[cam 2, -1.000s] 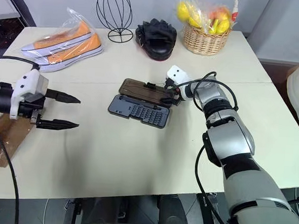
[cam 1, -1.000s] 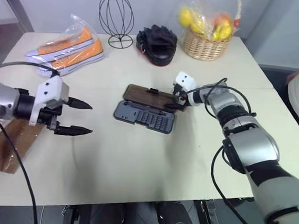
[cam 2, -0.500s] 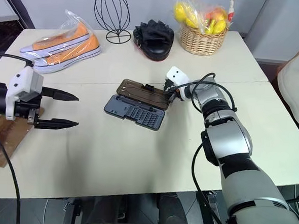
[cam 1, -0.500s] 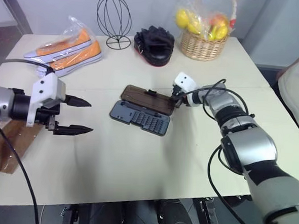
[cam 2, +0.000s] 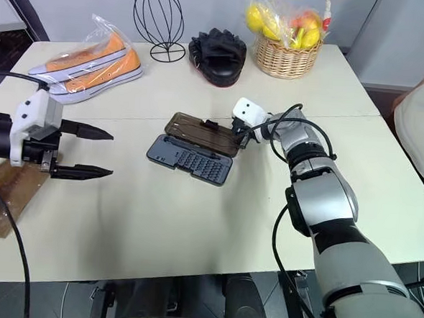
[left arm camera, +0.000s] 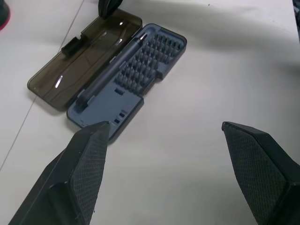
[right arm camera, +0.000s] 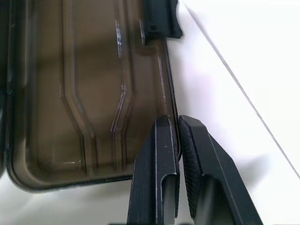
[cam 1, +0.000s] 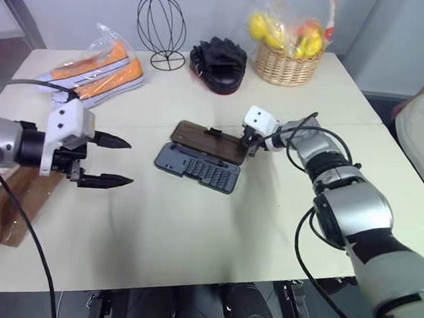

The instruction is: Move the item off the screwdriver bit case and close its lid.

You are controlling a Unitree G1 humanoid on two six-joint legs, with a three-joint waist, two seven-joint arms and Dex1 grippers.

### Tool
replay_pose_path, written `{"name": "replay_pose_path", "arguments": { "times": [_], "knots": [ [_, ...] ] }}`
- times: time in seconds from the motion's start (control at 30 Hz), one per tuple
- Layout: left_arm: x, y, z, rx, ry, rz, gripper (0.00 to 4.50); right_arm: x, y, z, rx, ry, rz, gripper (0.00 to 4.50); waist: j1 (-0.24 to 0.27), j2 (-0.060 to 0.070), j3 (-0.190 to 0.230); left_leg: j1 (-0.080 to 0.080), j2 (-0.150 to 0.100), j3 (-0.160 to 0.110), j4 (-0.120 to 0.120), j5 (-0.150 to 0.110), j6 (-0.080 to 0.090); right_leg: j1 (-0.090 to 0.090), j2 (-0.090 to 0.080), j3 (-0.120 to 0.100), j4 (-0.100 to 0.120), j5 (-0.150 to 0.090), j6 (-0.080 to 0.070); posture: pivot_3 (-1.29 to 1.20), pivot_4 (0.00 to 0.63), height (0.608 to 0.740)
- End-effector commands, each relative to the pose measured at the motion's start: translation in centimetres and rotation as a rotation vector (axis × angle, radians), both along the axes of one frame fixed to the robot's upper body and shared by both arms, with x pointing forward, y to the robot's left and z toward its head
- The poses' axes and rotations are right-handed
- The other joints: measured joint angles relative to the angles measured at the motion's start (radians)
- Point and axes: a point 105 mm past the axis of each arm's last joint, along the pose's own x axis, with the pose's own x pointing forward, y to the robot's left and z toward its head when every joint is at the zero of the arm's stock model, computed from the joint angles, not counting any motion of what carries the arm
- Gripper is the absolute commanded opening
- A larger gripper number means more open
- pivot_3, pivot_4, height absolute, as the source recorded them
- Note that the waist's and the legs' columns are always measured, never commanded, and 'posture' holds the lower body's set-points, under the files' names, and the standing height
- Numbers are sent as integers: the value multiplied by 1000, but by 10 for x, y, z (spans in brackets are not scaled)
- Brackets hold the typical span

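The screwdriver bit case (cam 1: 197, 169) lies open on the tabletop (cam 1: 193, 230). Its lid (right arm camera: 89, 89) edge is clamped by the right gripper (right arm camera: 176, 136). Left of the case, the left gripper (cam 1: 118, 160) is held with jaws apart, the paper bag (cam 1: 11, 204) at the table's left edge.

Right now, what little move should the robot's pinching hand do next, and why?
Probably swing the lid up and over the bit tray. The right gripper is shut on the lid's rim, the case lies open flat, and the paper bag already sits aside at the table's edge.
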Motion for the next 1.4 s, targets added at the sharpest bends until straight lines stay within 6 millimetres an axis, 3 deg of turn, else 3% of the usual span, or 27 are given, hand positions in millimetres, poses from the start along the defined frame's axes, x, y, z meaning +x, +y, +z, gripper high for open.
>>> {"name": "replay_pose_path", "arguments": {
  "times": [0.03,0.23,0.43,0.63,0.77,0.9,1.03,1.17,1.27,1.4],
  "knots": [
    [-5,0,6,3,12,-26,3983,-22,19,-6,2,54,232,231,-1,0,0,0,0,0,0,0,0,0,0,0,0,0,0,0,150,740],
    [-34,0,-7,55,149,-105,3983,-45,30,-8,-2,69,458,231,-14,1,0,0,1,0,-1,0,0,0,1,0,0,0,0,0,150,740],
    [-42,5,-12,49,188,-89,3983,-51,38,-6,9,37,512,231,-19,0,0,1,1,-1,0,0,0,1,0,0,0,0,0,0,150,740],
    [-62,0,-25,65,252,-128,3983,-85,45,-8,28,32,740,231,-20,1,0,2,1,-1,-1,0,0,2,0,0,0,0,0,0,150,740],
    [-72,1,-30,85,272,-137,3983,-98,50,-8,33,14,794,231,-19,1,1,3,2,-1,0,0,0,3,0,0,1,0,0,0,150,740],
    [-69,7,-28,86,247,-104,3983,-87,57,-11,24,0,697,231,-17,1,1,11,1,-1,0,0,0,10,0,0,2,0,-1,0,150,740],
    [-64,6,-23,64,222,-87,3983,-72,58,10,105,6,570,231,-14,1,1,13,1,-1,0,0,0,13,0,-1,2,-1,-1,0,150,740],
    [-65,6,-22,55,221,-85,3983,-73,56,38,201,36,525,1550,-2,1,1,13,1,-1,-1,0,0,12,0,0,1,-1,-1,0,150,740],
    [-64,8,-21,54,215,-75,3983,-74,53,39,177,46,472,3077,6,1,1,13,2,-1,-1,0,0,12,0,-1,1,-1,-1,0,150,740],
    [-60,9,-19,46,199,-67,3983,-87,52,25,190,151,389,3077,12,1,1,13,1,-1,0,0,0,12,0,-1,1,-1,-1,0,150,740]
  ]
}}
